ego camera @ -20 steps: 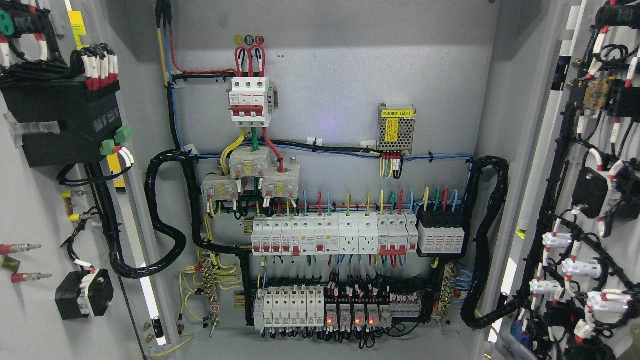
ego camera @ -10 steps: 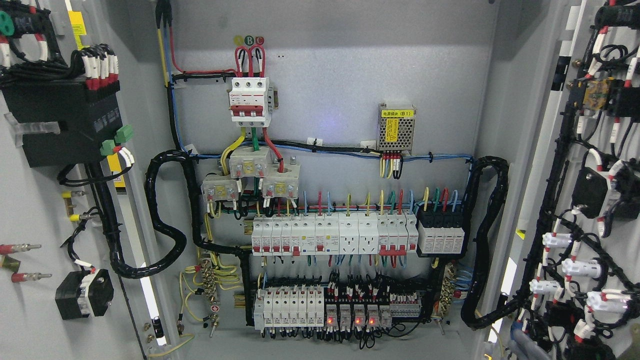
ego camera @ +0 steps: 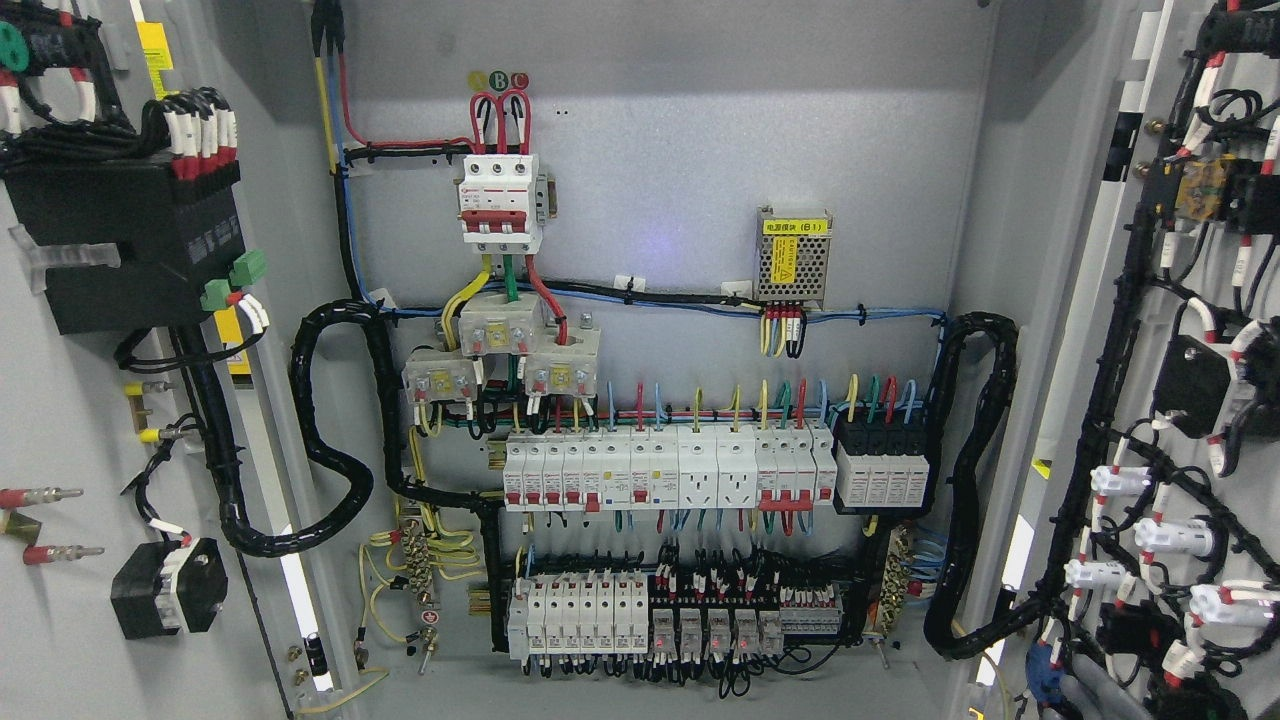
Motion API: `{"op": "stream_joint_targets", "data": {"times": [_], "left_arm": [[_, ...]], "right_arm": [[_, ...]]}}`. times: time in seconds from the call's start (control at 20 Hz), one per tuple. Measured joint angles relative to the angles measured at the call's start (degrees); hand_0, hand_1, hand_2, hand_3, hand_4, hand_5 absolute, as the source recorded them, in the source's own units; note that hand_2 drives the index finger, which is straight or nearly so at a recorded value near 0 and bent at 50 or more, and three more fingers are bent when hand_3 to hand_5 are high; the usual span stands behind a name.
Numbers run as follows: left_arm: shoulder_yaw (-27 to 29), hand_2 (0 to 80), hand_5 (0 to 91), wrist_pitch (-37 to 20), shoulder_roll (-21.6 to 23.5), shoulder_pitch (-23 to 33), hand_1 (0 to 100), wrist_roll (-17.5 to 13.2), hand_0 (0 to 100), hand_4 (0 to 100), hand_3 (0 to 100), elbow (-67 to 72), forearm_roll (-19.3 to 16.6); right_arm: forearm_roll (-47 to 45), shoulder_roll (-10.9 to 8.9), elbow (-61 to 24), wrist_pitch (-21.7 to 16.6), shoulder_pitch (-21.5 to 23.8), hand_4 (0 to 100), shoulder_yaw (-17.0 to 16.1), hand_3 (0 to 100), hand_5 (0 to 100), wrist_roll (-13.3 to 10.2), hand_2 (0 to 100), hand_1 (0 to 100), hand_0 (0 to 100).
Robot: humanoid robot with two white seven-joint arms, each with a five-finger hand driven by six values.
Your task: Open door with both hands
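Item: electrical cabinet (ego camera: pixel 680 150), twin-leaf, seen from the front, interior fully showing. Left door (ego camera: pixel 60 400) is standing swung out at the picture's left, its inner face carrying a black module (ego camera: pixel 120 250) and wiring. Right door (ego camera: pixel 1165 90) is standing swung out at the picture's right, inner face thick with cables and white connectors. Right hand (ego camera: pixel 1090 700): only a grey sliver is showing at the bottom edge, just beside the lower part of the right door; whether it is gripping, pressing or hanging free cannot be told. Left hand: not showing. Judgement: the opening is looking nearly complete, with only the last of the right leaf's swing in hand. Handling note: any further push is best going on bare sheet metal or the leaf's free edge, never on the connectors or cable runs, and travelling along the hinge arc, not straight outward. Clearances: the black conduit loop (ego camera: pixel 985 480) is bridging cabinet wall to right door and is likely limiting how far the leaf can go; its twin (ego camera: pixel 320 440) is doing the same on the left. Open room is lying outward, away from the breaker rows (ego camera: pixel 660 470); the door edges look thin and sharp
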Motion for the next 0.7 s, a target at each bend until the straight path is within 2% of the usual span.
{"op": "stream_joint_targets", "data": {"times": [0.2,0.45,0.7], "left_arm": [[2.8,0.0,0.0,2.6,-0.1,0.1,56,-0.9,12,0,0,0.5,2.5],[6.7,0.0,0.0,7.3,-0.1,-0.2,56,-4.9,12,0,0,1.5,5.4],[10.4,0.0,0.0,9.2,1.2,-1.3,56,-6.4,12,0,0,3.3,8.1]], "right_arm": [[0.0,0.02,0.0,-1.5,0.8,0,-0.6,0,0,0.0,4,50,0],[-0.1,-0.08,0.0,-2.6,1.6,0,-1.2,0,0,0.0,4,50,0],[-0.1,-0.07,0.1,-2.7,2.1,0,-1.8,0,0,0.2,4,50,0]]}}
